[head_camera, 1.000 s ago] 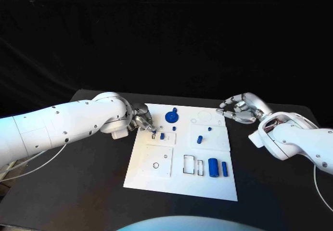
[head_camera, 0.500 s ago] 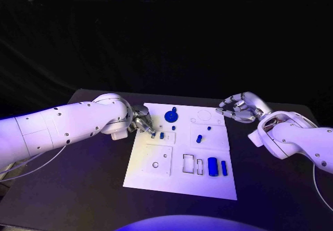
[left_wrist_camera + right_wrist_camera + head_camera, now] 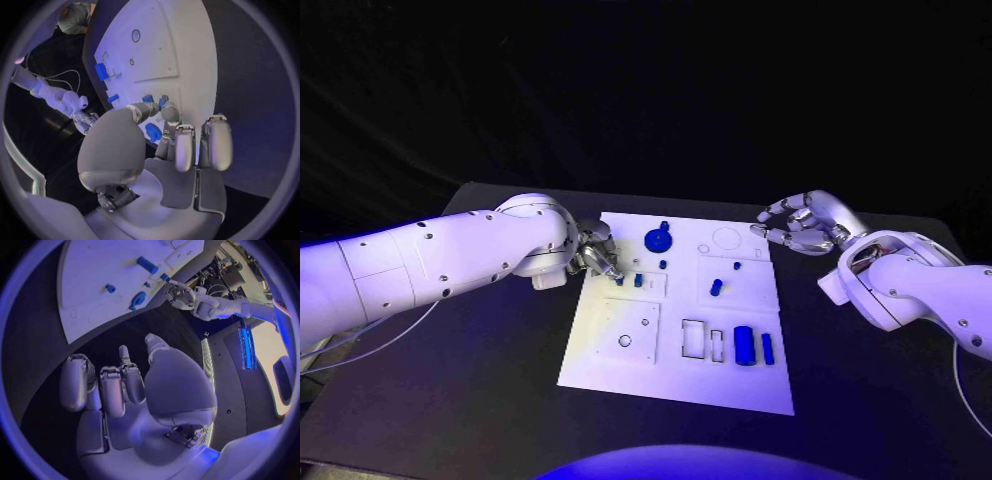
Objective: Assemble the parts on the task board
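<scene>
Two hands: we see the left hand (image 3: 599, 252) with fingertips down at the task board (image 3: 635, 368), by two small blue parts (image 3: 629, 281); whether it pinches one, we cannot tell.
Right hand (image 3: 798, 224): curled, empty, off the board's far corner.
Advice: we should lower the part straight, gently.

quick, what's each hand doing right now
Left hand: fingertips at the small blue parts on the task board; cannot tell if it grips one.
Right hand: fingers curled in, holding nothing, beside the board.
</scene>
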Controlling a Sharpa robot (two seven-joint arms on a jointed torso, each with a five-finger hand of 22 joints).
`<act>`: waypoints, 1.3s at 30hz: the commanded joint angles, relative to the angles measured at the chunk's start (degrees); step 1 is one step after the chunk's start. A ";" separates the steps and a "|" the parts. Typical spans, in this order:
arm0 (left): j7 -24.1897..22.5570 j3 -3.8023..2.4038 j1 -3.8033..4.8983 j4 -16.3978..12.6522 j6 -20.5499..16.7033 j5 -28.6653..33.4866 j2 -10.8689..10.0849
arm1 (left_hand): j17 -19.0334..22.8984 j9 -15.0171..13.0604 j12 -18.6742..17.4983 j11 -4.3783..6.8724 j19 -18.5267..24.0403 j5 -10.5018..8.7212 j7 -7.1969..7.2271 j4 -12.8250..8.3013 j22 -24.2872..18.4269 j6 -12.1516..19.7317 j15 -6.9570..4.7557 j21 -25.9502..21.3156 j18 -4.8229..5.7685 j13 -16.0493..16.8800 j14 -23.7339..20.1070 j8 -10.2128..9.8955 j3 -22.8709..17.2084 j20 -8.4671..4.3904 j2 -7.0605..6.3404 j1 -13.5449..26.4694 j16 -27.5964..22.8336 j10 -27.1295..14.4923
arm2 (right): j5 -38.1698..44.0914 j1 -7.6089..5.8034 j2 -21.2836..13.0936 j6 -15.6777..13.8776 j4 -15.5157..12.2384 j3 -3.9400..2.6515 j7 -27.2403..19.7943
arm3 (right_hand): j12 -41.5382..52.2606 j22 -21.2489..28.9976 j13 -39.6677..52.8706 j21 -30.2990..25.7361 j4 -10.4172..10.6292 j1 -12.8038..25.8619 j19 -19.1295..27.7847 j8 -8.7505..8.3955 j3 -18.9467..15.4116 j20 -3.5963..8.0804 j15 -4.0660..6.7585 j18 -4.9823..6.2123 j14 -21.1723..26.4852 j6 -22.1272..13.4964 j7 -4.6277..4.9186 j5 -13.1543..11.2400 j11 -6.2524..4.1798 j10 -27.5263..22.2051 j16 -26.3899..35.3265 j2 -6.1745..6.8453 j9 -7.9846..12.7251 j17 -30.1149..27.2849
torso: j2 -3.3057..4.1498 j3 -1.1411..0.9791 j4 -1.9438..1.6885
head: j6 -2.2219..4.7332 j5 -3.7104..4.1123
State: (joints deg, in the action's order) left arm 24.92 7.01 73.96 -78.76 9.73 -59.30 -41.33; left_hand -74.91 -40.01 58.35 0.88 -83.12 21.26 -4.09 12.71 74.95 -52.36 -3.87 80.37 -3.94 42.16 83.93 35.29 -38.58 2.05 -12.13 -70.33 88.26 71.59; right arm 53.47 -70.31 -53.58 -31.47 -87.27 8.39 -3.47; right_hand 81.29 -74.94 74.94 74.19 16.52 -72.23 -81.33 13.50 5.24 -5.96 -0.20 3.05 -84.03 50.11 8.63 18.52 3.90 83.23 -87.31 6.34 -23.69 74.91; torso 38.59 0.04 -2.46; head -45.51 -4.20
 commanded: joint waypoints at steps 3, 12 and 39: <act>0.11 0.00 -0.03 0.04 1.42 -0.67 0.16 | -11.76 -0.08 0.18 0.08 -0.43 0.16 0.54 -9.50 0.40 -0.73 -0.41 0.27 0.51 0.05 5.21 0.19 -9.99 -0.08 0.28 0.08 0.21 0.47 | 0.34 0.05 0.05 0.86 -0.03 -0.01 -0.46 | -0.30 -3.96 6.22 -0.49 -0.01 -0.25 0.47 0.42 -0.11 0.12 0.41 0.95 -3.93 -0.33 0.09 0.27 0.04 -0.31 0.41 -0.09 0.03 5.95 | -0.01 -0.03 0.06 | -0.12 -0.14; 0.33 0.02 -0.04 0.03 1.74 -0.79 0.21 | -11.73 -0.06 0.27 0.09 -0.38 0.16 0.57 -9.58 0.30 -0.79 -0.43 0.21 0.49 0.17 5.20 0.18 -10.10 -0.09 0.22 0.16 0.19 0.54 | 0.35 0.06 0.04 0.87 -0.03 -0.01 -0.44 | -0.30 -3.96 6.22 -0.49 -0.01 -0.25 0.47 0.42 -0.11 0.12 0.41 0.95 -3.93 -0.33 0.09 0.27 0.04 -0.31 0.41 -0.09 0.03 5.95 | -0.02 -0.03 0.03 | -0.22 -0.12; 1.63 0.44 -0.09 -0.03 4.32 0.10 1.04 | -12.12 0.03 1.57 0.17 -0.37 0.56 0.66 -9.89 0.35 -1.29 -0.48 0.23 0.49 2.02 5.30 0.18 -10.47 -0.19 -0.26 0.84 0.38 1.52 | 0.35 0.07 0.08 0.80 -0.07 -0.01 -0.44 | -0.30 -3.96 6.22 -0.49 -0.01 -0.25 0.47 0.42 -0.11 0.12 0.41 0.95 -3.93 -0.33 0.09 0.27 0.04 -0.31 0.41 -0.09 0.03 5.95 | 0.00 -0.05 0.10 | -0.32 -0.15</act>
State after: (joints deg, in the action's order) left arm 26.23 7.26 74.09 -78.58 11.57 -59.95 -40.57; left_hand -74.91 -40.04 59.73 1.01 -83.12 21.48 -3.62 12.87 74.93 -53.07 -3.86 80.37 -3.95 44.03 83.94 35.30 -38.74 2.05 -12.75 -69.71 88.26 72.73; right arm 53.47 -70.28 -53.53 -31.38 -87.27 8.38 -3.51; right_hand 81.28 -74.91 74.92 73.88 16.52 -72.24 -81.33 13.72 5.24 -5.96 -0.20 3.05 -84.03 50.11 8.63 18.52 3.90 83.23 -87.09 6.34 -23.68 74.90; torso 38.61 0.01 -2.38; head -45.83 -4.36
